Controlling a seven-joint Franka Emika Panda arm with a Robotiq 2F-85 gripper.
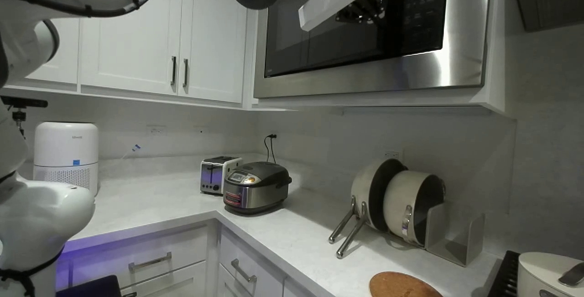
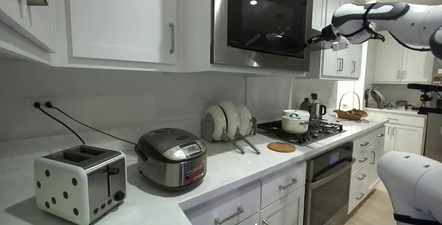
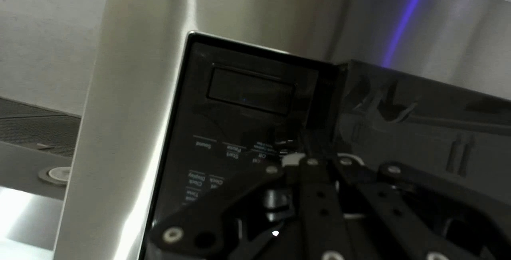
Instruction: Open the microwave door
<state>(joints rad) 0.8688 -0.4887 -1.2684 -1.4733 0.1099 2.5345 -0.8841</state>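
Since the microwave door (image 2: 267, 19) looks slick and probably stiff, I'd hook my clenched gripper (image 3: 322, 150) into the dark slot (image 3: 325, 96) right of the wrist view's centre.

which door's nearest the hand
The wide black-glass microwave door, right by the black two-fingered hand; the white panelled cabinet doors and grey oven door are farther away.

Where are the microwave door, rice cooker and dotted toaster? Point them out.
Microwave door (image 2: 260, 19), in an exterior view: dark window.
Rice cooker (image 2: 166, 169), in an exterior view: steel body.
Dotted toaster (image 2: 82, 188), in an exterior view: white side.
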